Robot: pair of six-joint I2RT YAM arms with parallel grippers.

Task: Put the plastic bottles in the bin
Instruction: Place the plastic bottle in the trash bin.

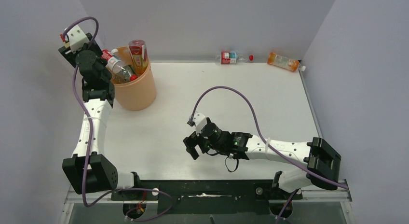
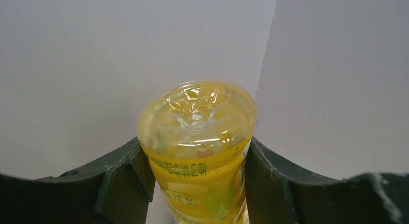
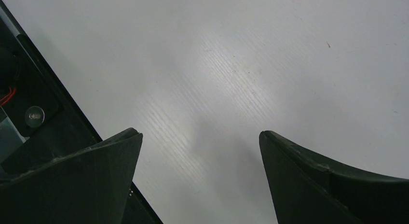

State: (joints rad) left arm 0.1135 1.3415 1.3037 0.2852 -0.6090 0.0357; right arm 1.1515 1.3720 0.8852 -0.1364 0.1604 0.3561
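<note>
My left gripper is shut on a plastic bottle with a yellow label, its base pointing at the wall corner. In the top view the left arm is raised beside the left rim of the peach-orange bin, and its fingers are hidden there. Several bottles stick out of the bin, among them a red-labelled one and a clear one. Two bottles lie by the back wall: a clear red-capped one and an orange one. My right gripper stands open and empty low over the table.
The white table is walled on the left, back and right. The black mounting rail runs along the near edge and shows at the left of the right wrist view as a dark edge.
</note>
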